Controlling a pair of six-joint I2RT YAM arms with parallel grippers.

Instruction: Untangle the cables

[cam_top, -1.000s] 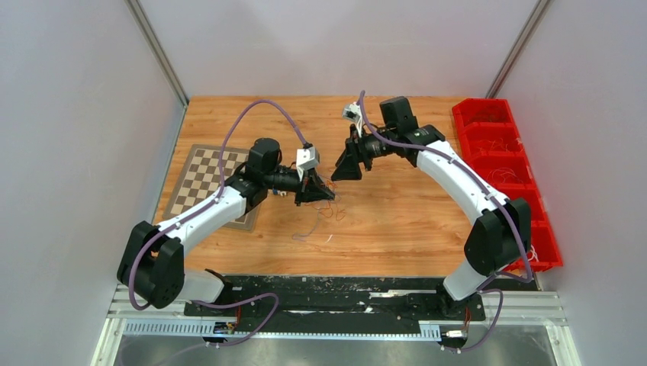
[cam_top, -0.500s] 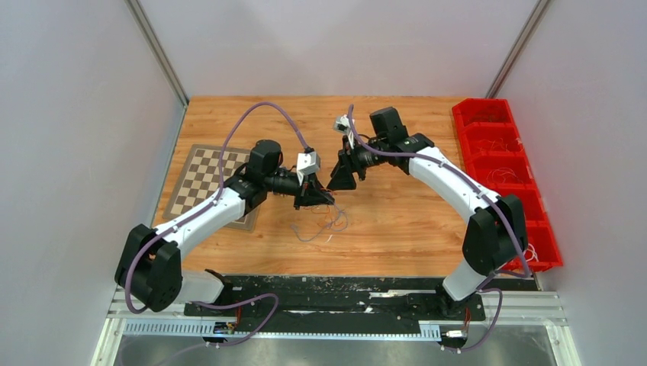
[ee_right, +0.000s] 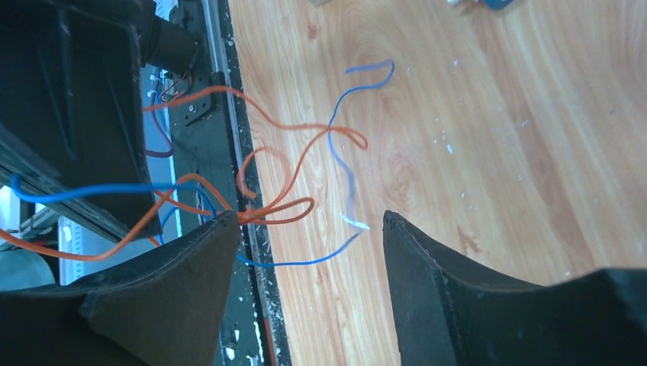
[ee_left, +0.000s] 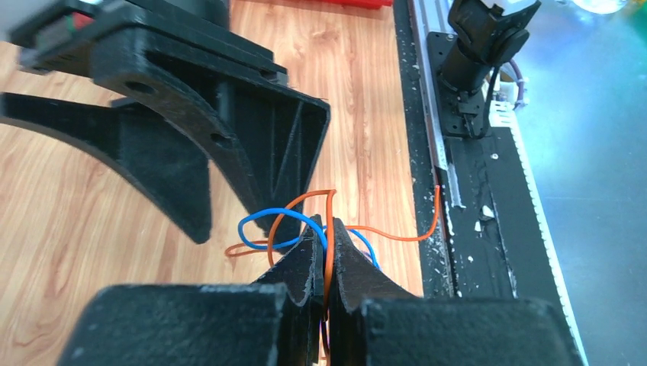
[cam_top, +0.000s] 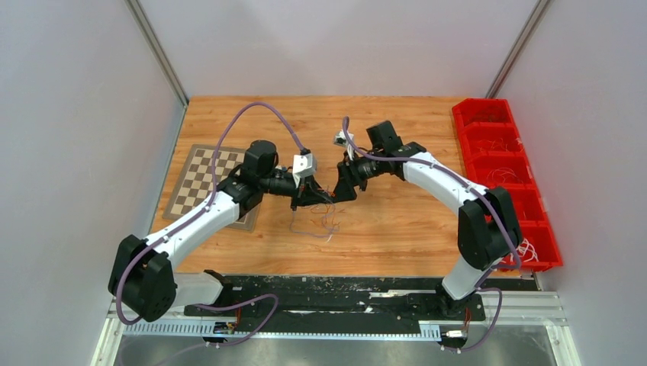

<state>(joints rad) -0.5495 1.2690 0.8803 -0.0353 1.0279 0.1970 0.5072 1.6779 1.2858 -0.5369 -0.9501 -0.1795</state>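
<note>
while the left gripper pinches the cables, the right gripper gapes apart.

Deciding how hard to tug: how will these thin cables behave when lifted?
Probably floppy: the cables droop in loose loops below the left gripper, which is shut on an orange strand. Likely very light, since every strand looks hair-thin. They may snag rather than slide free, because orange and blue strands cross each other beside the open right gripper.
</note>
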